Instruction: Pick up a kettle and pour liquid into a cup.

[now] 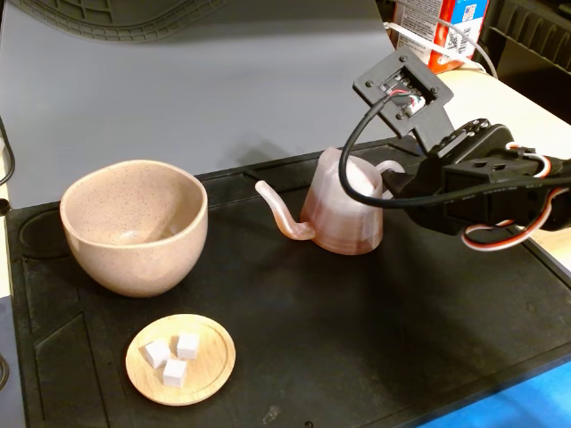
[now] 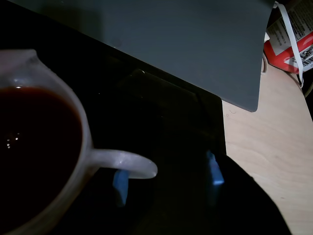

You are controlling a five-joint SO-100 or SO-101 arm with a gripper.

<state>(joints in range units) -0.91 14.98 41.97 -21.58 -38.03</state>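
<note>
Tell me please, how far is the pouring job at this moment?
Early stage. Done: the arm has reached the kettle, which stands on the black mat. In hand: the claw is open around the handle, not yet closed. The kettle holds dark liquid. Left: grip, lift, and pour into the cup, which looks empty.

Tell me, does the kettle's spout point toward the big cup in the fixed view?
Yes, the kettle has its thin curved spout stretching left across the mat toward the cup.
</note>
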